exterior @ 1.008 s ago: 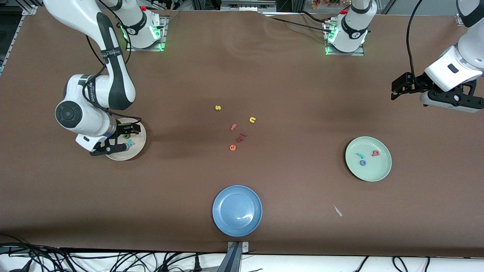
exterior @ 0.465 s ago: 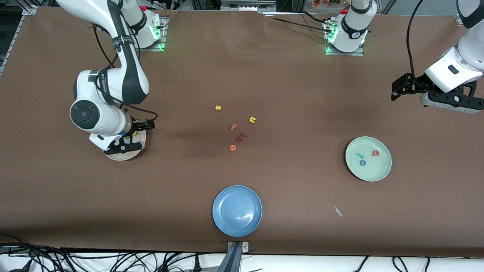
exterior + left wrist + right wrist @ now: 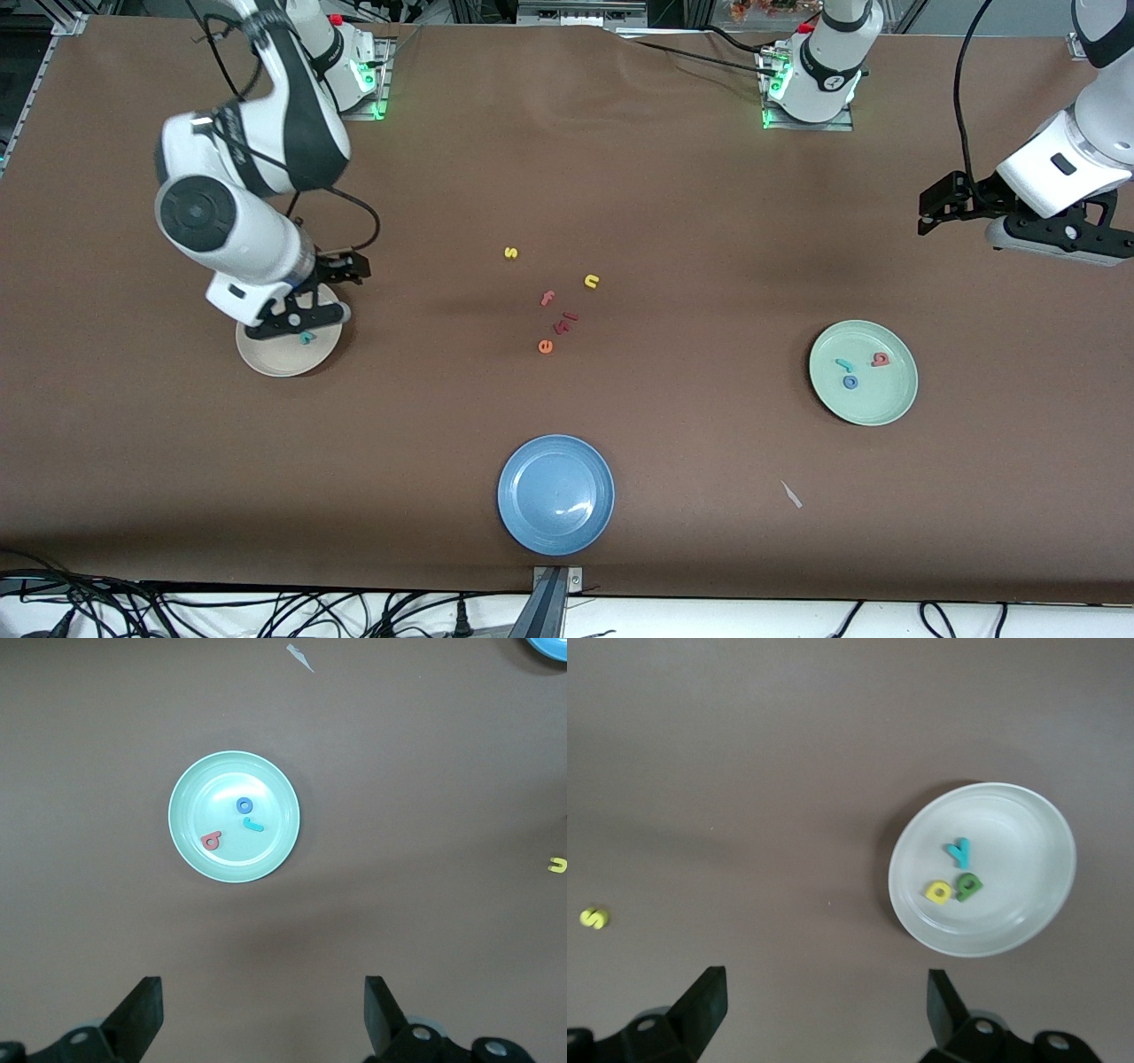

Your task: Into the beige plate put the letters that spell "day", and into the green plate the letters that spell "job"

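Seemingly both words are sorted. On the beige plate [image 3: 983, 868] lie the yellow d [image 3: 939, 892], green a [image 3: 969, 885] and teal y [image 3: 959, 851]; on the green plate [image 3: 234, 816] lie the teal j [image 3: 254, 825], blue o [image 3: 244, 804] and red b [image 3: 211, 841]. Nothing looks left to move; the spare letters [image 3: 556, 301] sit mid-worktop, the blue plate [image 3: 555, 494] bare. The right claw [image 3: 306, 301] hangs open and empty over the beige plate. The left claw [image 3: 939, 206] waits open and empty above its end of the worktop.
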You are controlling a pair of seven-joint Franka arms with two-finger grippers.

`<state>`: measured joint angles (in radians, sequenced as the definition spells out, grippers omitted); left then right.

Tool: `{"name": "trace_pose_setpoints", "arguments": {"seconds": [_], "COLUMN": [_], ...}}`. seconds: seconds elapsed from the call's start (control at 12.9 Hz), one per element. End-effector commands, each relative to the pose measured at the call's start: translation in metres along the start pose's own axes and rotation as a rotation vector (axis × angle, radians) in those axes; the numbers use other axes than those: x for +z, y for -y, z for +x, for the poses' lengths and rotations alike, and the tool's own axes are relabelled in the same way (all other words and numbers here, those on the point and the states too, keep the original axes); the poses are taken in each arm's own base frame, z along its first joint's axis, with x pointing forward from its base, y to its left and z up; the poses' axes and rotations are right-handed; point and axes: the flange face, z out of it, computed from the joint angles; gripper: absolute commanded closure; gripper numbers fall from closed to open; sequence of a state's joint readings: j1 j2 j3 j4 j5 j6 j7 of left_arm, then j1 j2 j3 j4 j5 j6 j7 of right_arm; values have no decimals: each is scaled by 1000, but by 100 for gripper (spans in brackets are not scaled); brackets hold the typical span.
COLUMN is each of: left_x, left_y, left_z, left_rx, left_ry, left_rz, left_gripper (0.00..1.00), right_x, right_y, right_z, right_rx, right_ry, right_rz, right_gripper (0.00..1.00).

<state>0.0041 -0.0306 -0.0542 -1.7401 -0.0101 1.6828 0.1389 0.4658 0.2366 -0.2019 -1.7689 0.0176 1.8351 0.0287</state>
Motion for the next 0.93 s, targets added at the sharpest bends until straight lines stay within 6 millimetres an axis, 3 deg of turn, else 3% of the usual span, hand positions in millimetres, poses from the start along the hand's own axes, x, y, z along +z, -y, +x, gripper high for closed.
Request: {"name": "trace_pose_setpoints", "arguments": {"seconds": [0.0, 0.16, 0.47, 0.7, 0.85], "left_x": [-5, -4, -4, -3, -3], "left_y": [4, 4, 3, 2, 3], "left_z": [2, 2, 3, 3, 3], "left_rx": [0, -4, -6, -4, -7], "left_ry": [10, 11, 11, 13, 16], "left_rz": [19, 18, 18, 18, 18], "left_gripper": [0, 0, 0, 0, 0], "right_x": [-46, -79, -131, -152, -148], "right_y": [-46, -70, -105, -128, -147], "right_z": [-37, -58, -80, -89, -90], "right_rx": [46, 85, 117, 155, 161], "right_ry": [-32, -36, 20, 19, 13], "right_rz": [26, 39, 52, 60, 69], "right_gripper": [0, 0, 0, 0, 0]}}
